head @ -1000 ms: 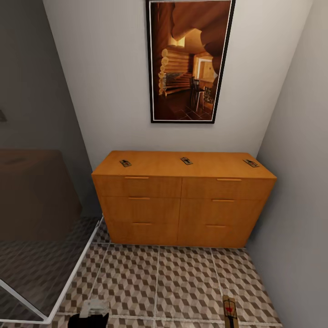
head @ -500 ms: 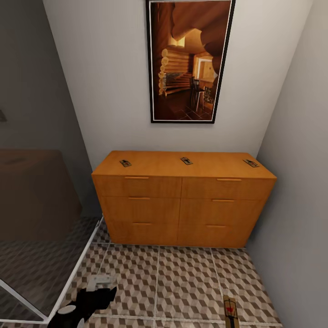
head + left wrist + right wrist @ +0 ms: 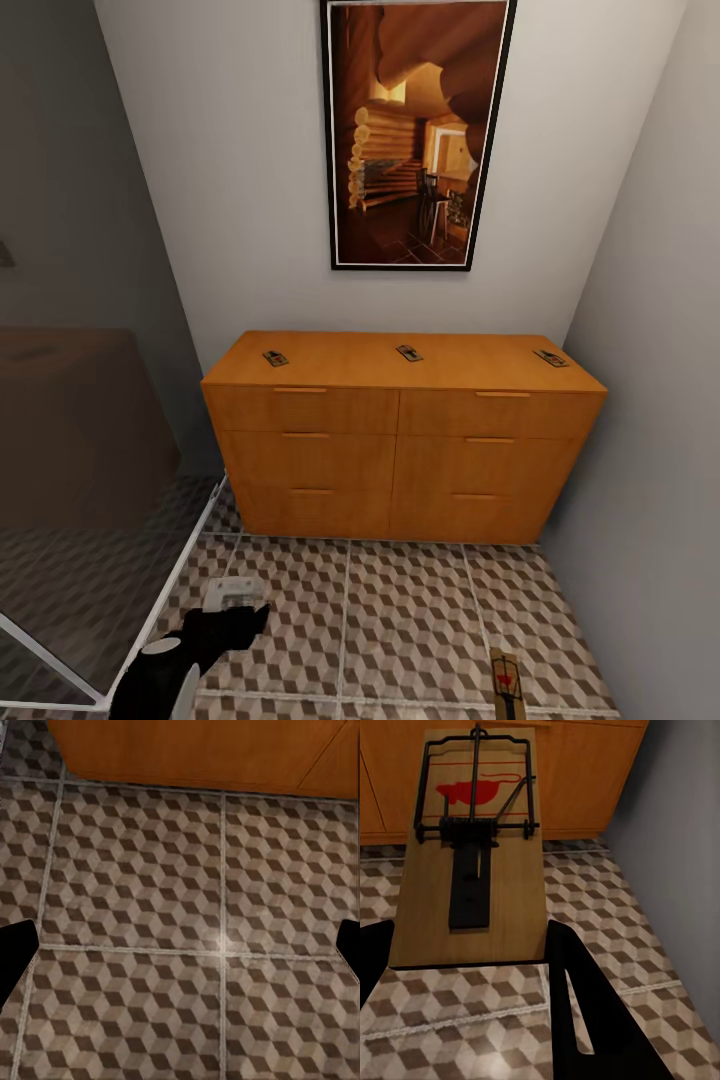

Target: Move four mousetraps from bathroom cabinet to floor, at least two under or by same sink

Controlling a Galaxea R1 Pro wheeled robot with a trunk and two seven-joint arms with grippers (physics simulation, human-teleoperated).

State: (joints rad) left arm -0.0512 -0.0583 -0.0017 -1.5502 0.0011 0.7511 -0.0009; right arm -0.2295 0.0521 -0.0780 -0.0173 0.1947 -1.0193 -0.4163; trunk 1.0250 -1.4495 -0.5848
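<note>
Right gripper (image 3: 472,945) pinches 1 flat brown wooden mousetrap (image 3: 472,847) above the cube-patterned tile floor (image 3: 607,915), long axis pointing toward the orange wooden cabinet (image 3: 400,440), which bears 3 more traps; left gripper (image 3: 180,945) spread, empty.

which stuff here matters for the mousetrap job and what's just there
Job: three mousetraps on the cabinet top, at; a fourth mousetrap held in the right gripper; bathroom floor; left gripper.
Just there: framed picture, glass panel.
</note>
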